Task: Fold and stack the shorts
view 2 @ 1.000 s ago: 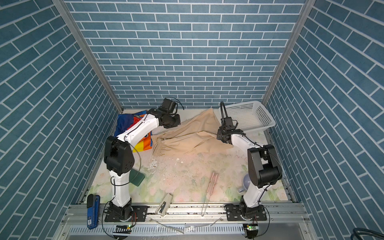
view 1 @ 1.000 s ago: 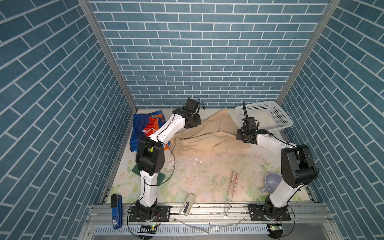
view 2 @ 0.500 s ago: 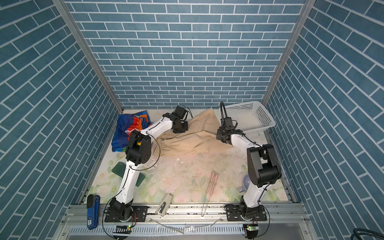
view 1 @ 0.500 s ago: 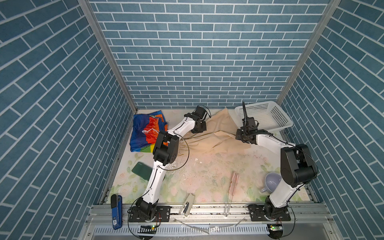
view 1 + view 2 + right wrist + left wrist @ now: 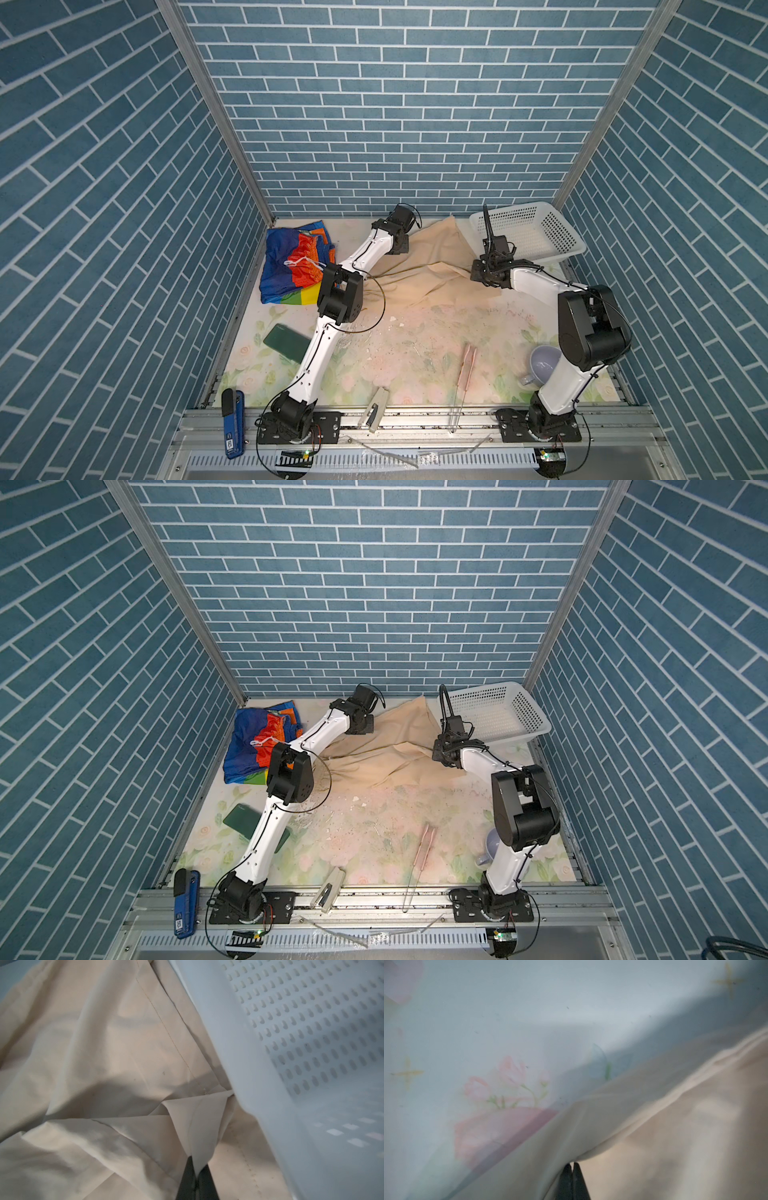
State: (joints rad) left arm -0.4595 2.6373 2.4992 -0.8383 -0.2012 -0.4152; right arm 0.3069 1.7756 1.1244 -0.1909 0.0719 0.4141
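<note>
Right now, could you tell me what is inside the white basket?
Inside the white basket I see only its perforated floor and walls. The black cable crossing it hides a thin strip.

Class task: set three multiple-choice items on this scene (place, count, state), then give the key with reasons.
1. The rainbow-striped shorts lie at the table's: A. near-right corner B. far-left corner C. centre.
2. How many grippers pinch the beige shorts? A. none B. one C. two.
3. The beige shorts are: A. folded neatly B. spread and wrinkled C. stacked on the rainbow-striped shorts.
Key: 1 B, they lie at the back left in both top views. 2 B, only the right gripper is shut on beige cloth. 3 B, creased cloth stretches between the grippers.
</note>
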